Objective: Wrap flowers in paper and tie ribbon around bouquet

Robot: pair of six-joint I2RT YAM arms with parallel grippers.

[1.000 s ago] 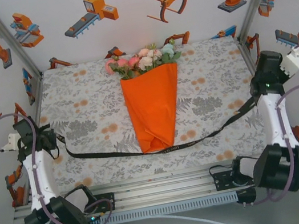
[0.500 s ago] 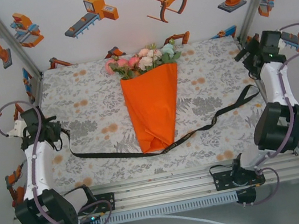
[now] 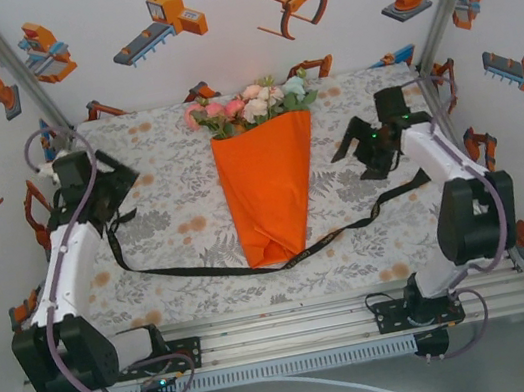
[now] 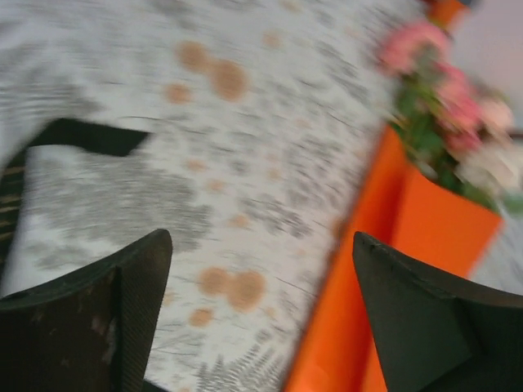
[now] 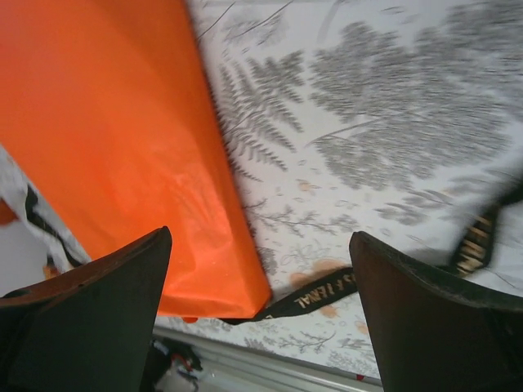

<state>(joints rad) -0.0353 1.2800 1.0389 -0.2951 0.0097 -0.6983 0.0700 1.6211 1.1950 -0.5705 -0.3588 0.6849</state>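
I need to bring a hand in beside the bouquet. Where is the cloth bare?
Bare cloth lies between the left gripper and the paper, and along the near edge, this side of the ribbon. Crowded: right of the paper, where the right gripper hovers, and at the paper's tip, where the ribbon runs under it.

Orange paper, black ribbon, grey-floral tablecloth.

Bright even light, soft faint shadows, top view sharp, left wrist view motion-blurred, right wrist view partly motion-blurred.
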